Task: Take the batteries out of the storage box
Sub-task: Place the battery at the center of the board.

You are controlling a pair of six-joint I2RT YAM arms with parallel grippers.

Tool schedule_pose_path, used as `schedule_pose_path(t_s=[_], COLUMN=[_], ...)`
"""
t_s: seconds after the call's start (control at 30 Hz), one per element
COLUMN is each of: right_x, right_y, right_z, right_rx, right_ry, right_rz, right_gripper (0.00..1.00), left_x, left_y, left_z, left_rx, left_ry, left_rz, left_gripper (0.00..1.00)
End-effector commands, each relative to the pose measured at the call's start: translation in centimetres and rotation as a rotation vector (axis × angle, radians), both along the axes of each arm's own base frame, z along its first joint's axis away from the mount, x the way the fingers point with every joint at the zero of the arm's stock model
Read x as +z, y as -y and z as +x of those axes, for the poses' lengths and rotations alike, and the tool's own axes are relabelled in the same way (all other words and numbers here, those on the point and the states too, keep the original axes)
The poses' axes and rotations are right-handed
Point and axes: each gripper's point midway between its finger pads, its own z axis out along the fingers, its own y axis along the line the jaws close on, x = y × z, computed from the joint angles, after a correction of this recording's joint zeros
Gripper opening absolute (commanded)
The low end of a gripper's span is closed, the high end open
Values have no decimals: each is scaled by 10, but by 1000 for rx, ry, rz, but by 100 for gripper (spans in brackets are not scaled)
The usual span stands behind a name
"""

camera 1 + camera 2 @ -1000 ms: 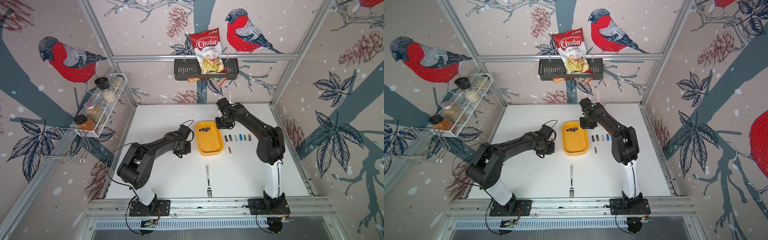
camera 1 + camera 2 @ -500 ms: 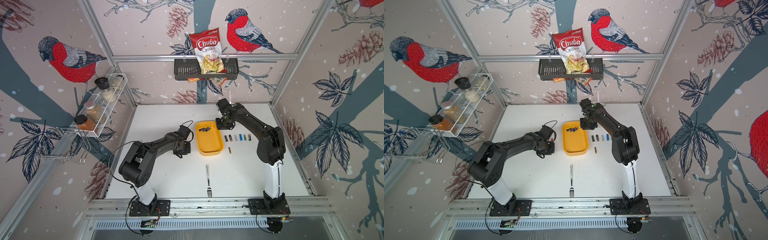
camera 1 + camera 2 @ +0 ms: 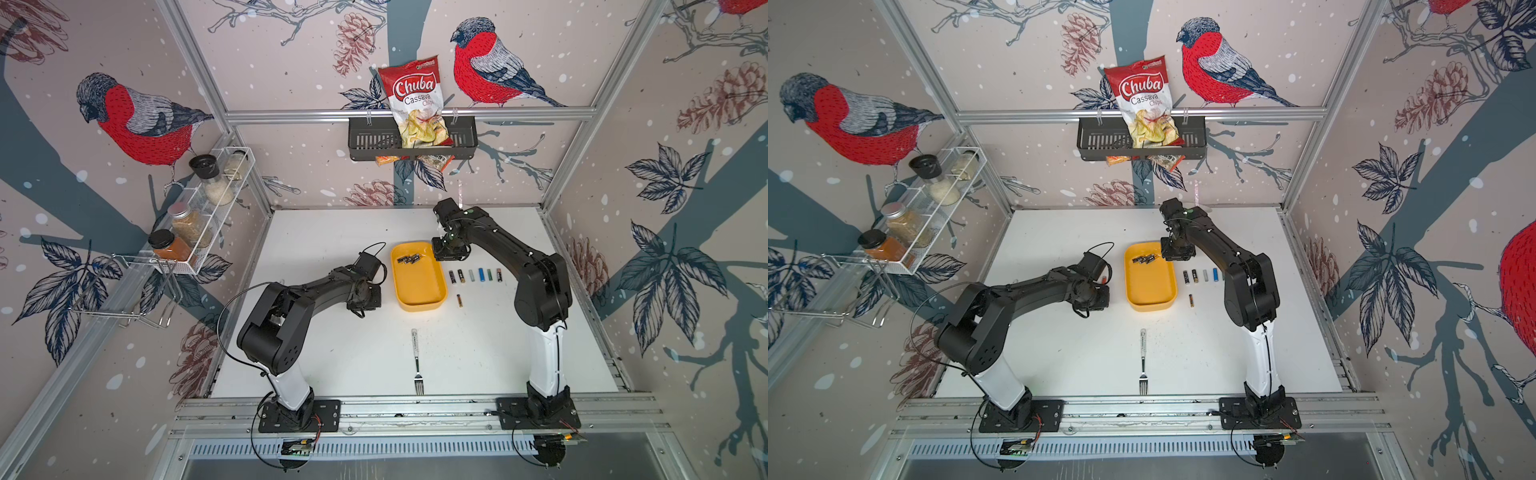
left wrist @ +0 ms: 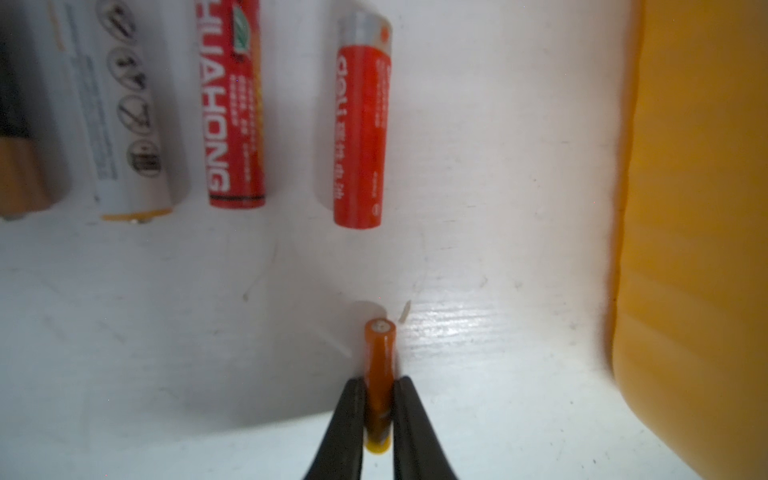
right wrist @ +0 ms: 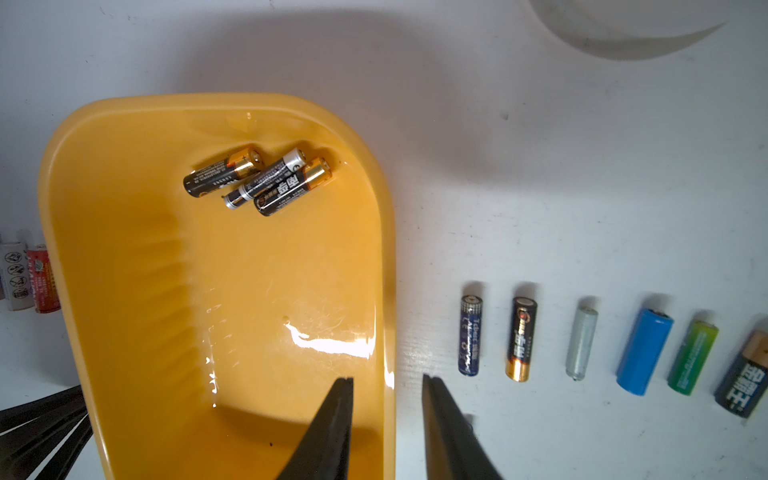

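Note:
The yellow storage box (image 3: 419, 286) (image 3: 1150, 291) lies mid-table, and three black-and-copper batteries (image 3: 409, 259) (image 5: 257, 180) lie at its far end. Left of the box, my left gripper (image 4: 379, 380) (image 3: 368, 298) is shut on an orange battery (image 4: 379, 353) low over the table. Just beyond it lie red batteries (image 4: 361, 137) and a white one (image 4: 124, 116). My right gripper (image 5: 388, 380) (image 3: 446, 254) is open and hovers above the box's right wall (image 5: 388, 291), touching neither side. Several batteries (image 3: 476, 275) (image 5: 519, 338) lie in a row right of the box.
A lone battery (image 3: 459, 300) lies by the box's near right corner. A silver fork (image 3: 417, 361) lies toward the front edge. A black basket with a chips bag (image 3: 411, 139) hangs on the back wall. A spice rack (image 3: 199, 208) hangs on the left wall.
The left arm's elbow has shifted slightly while its gripper stays left of the box. The right arm has not moved.

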Motion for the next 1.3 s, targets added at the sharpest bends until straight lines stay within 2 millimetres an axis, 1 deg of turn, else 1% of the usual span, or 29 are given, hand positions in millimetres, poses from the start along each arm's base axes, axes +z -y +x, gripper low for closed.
schedule_pose_path(t_s=[0.0,0.3,0.57,0.87,1.07,1.27], right_x=[4,4,6,11,10,9], right_y=[1,1,0,-11,-13,-11], right_z=[0,0,2,2,3,2], right_rx=[-2,0,-3,5,11,9], right_ry=[11,10,15,24,20,18], right_rz=[-2,-2,4,18,14,8], right_gripper=[35,35,35,35,35,35], left_x=[-5,-2,5,13,9,6], left_y=[-5,-8,-8,-9,-7,-5], left_z=[-8,-9,-5,-4,-3,-2], left_rx=[0,0,3,4,-2,-3], left_ry=[-36,-34,-20,-6,-14,-16], left_rz=[22,30,25,14,7,1], left_gripper=[19,22,26,27,28,28])
